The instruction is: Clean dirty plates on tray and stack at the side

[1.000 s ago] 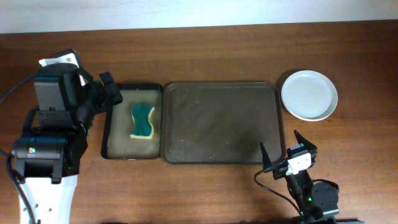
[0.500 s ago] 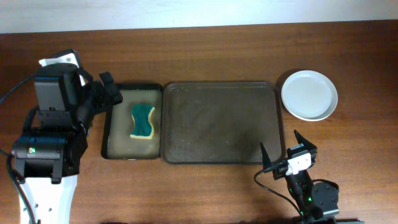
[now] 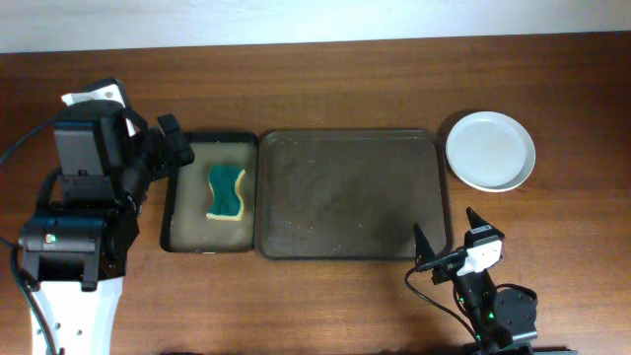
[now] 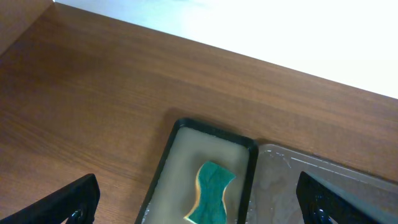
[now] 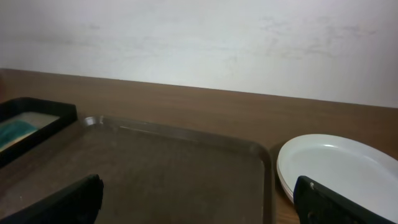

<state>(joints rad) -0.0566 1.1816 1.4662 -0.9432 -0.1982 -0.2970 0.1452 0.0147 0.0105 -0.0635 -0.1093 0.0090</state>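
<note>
The large dark brown tray [image 3: 347, 194] lies mid-table with no plate on it; it also shows in the right wrist view [image 5: 155, 180] and the left wrist view [image 4: 348, 186]. White plates [image 3: 490, 151] sit stacked on the table right of the tray, seen too in the right wrist view [image 5: 342, 168]. My left gripper [image 3: 170, 138] is open and empty over the far left corner of the small sponge tray. My right gripper [image 3: 446, 235] is open and empty at the large tray's near right corner.
A smaller dark tray [image 3: 179, 197] left of the large one holds a green-yellow sponge [image 3: 226, 192], also in the left wrist view [image 4: 211, 193]. Bare wood table [image 3: 345, 89] runs behind both trays.
The right gripper has shifted very slightly; nothing else has moved.
</note>
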